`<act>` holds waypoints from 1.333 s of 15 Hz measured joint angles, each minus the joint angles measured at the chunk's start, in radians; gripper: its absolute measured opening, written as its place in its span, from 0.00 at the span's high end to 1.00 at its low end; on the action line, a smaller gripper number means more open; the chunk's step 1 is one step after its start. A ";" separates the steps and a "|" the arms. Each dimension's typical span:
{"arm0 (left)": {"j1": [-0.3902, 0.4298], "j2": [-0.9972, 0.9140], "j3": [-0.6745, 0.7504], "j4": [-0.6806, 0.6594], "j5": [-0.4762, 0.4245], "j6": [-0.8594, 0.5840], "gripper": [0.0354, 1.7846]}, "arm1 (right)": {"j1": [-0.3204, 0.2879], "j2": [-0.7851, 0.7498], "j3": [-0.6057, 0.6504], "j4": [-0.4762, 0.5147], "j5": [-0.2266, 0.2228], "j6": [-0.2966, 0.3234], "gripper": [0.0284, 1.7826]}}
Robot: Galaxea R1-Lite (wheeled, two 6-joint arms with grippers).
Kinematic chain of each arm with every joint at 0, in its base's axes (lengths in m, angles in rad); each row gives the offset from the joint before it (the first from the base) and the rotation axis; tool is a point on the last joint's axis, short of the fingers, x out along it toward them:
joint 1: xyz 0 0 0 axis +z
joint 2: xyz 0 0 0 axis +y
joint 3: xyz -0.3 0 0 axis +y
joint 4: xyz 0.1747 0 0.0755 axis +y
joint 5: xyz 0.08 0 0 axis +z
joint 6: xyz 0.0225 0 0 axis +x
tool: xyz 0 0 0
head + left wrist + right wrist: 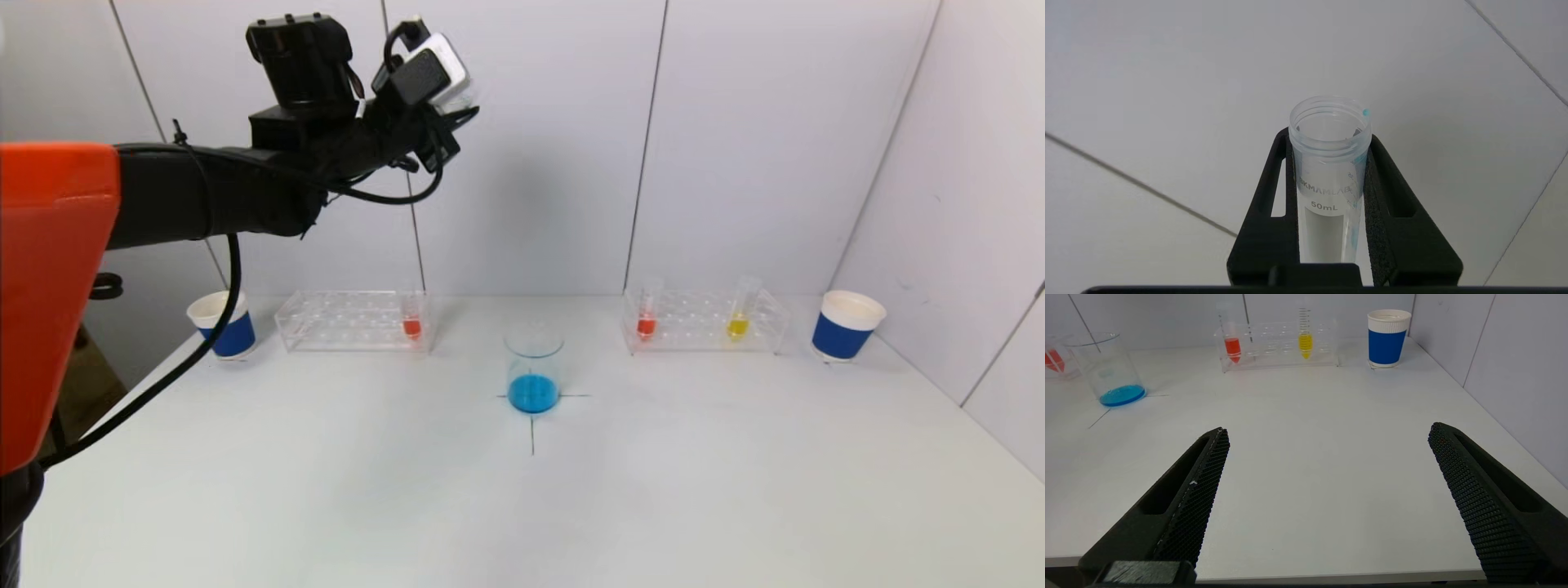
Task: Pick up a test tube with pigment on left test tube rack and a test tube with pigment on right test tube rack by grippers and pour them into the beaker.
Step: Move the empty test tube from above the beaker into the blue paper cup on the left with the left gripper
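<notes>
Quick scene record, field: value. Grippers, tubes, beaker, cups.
left gripper: raised high near the back wall, shut on empty tube with blue traces at its rim
right gripper: open, low over the table's near edge, holding nothing
beaker: table centre, blue liquid inside
left rack: one red tube
right rack: red tube, yellow tube
cups: one beyond each rack's outer end

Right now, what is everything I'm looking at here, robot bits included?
Beaker: one, clear, blue liquid inside, table centre.
Left test tube rack: one, clear, holds one red-pigment tube.
Right test tube rack: one, clear, holds a red tube and a yellow tube.
Paper cups: two, blue-banded, far left and far right.
Table: one, white.
Left end effector: raised high, shut on an emptied tube.
Right end effector: open, low over the table.
</notes>
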 joint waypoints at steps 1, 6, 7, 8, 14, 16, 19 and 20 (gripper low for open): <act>0.003 -0.008 -0.036 0.028 0.061 -0.057 0.75 | 0.000 0.000 0.000 0.000 0.000 0.000 0.01; 0.060 -0.111 -0.091 0.266 0.223 -0.193 0.75 | 0.000 0.000 0.000 0.000 0.000 0.000 0.01; 0.072 -0.133 -0.092 0.287 0.263 -0.234 0.75 | 0.000 0.000 0.000 0.000 0.000 0.000 0.01; 0.083 -0.151 -0.092 0.299 0.301 -0.265 0.75 | 0.000 0.000 0.000 0.000 0.000 0.000 0.01; 0.225 -0.282 -0.090 0.527 0.424 -0.428 0.75 | 0.000 0.000 0.000 0.000 0.000 0.000 0.01; 0.274 -0.334 -0.077 0.630 0.442 -0.546 0.75 | 0.000 0.000 0.000 0.000 0.000 0.000 0.01; 0.347 -0.396 -0.007 0.657 0.480 -0.658 0.75 | 0.000 0.000 0.000 0.000 0.000 0.000 0.01; 0.368 -0.415 0.023 0.656 0.482 -0.682 0.75 | 0.000 0.000 0.000 0.000 0.000 0.000 0.01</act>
